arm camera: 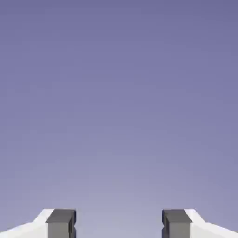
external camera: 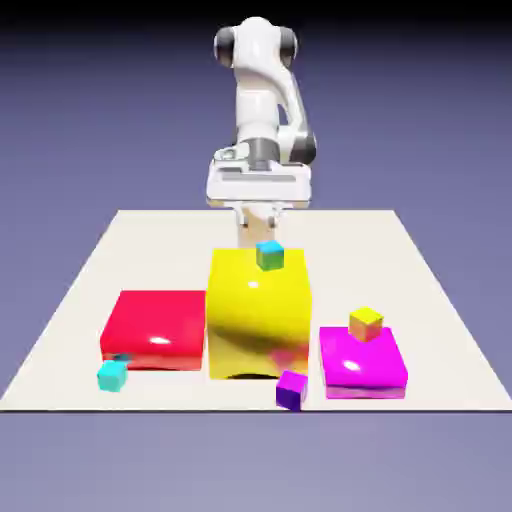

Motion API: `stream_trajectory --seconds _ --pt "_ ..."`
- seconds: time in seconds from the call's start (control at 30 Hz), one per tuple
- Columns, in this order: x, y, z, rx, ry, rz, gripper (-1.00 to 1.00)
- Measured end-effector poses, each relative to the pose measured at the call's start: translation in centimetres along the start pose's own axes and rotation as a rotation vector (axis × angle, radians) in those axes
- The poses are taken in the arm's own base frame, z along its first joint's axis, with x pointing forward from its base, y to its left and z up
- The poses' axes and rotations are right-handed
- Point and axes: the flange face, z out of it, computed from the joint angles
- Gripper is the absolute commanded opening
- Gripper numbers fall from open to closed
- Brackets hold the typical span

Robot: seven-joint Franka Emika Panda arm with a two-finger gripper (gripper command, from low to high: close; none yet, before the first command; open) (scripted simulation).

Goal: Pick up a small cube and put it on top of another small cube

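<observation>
Hand (external camera: 258,218) open, its two grey fingertips (arm camera: 62,224) parted with a wide gap and nothing gripped; the hand view shows only blue-violet backdrop (arm camera: 119,102) between and beyond them. White arm (external camera: 258,105) at the far side of the pale counter (external camera: 360,255), the hand at its lower end, behind the big yellow block (external camera: 258,315) as the exterior view has it. Small violet cube (external camera: 291,390), the one to be picked up, sits low near the counter's front edge, just in front of the yellow block's corner on the exterior view's right — well apart from the hand. Small orange-yellow cube (external camera: 366,323), the one to be stacked on, shows at the rear of the glossy magenta block (external camera: 362,360), overlapping its top face, toward the exterior view's right. The two small cubes are apart, the violet one nearer the camera. Teal cube (external camera: 270,255) at the rear of the yellow block's top, its lower part seen against that face. Broad, low red block (external camera: 157,328) beside the yellow one, on the exterior view's left; cyan cube (external camera: 112,376) by the red block's front corner on that same side — close, contact cannot be told. All three big blocks glossy, with bright highlights on them.
</observation>
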Motion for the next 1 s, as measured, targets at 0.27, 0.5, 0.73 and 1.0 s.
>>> stream_trajectory --seconds 0.27,0.5,0.73,1.0 --pt "1.2 -1.8 8.3 -0.212 -0.233 0.134 0.0" --pt "0.6 -2.3 16.1 -0.41 -0.428 0.243 0.0" --pt "-1.7 -1.8 23.9 -0.62 -0.613 0.344 0.0" --pt "-6.1 0.1 32.1 -0.875 -0.814 0.442 0.0"
